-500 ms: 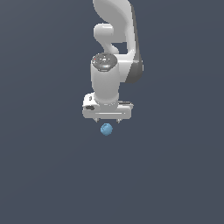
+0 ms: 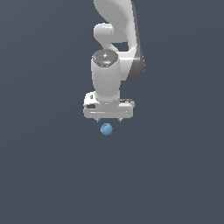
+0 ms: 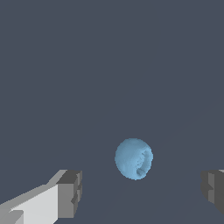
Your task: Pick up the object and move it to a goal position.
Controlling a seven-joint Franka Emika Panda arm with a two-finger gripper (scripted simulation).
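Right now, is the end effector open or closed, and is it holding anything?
End effector: open, holding nothing; the light-blue ball sits between its spread fingers, not touched by either.

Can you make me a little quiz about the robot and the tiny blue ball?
1. True or false: the gripper is shut on the light-blue ball.
2. In the wrist view, where is the ball? A) between the fingers B) outside both fingers C) on top of the arm
3. Fill in: the ball's colour is light ____.

Key: 1 false, the jaws stand wide apart; 2 A; 3 blue.
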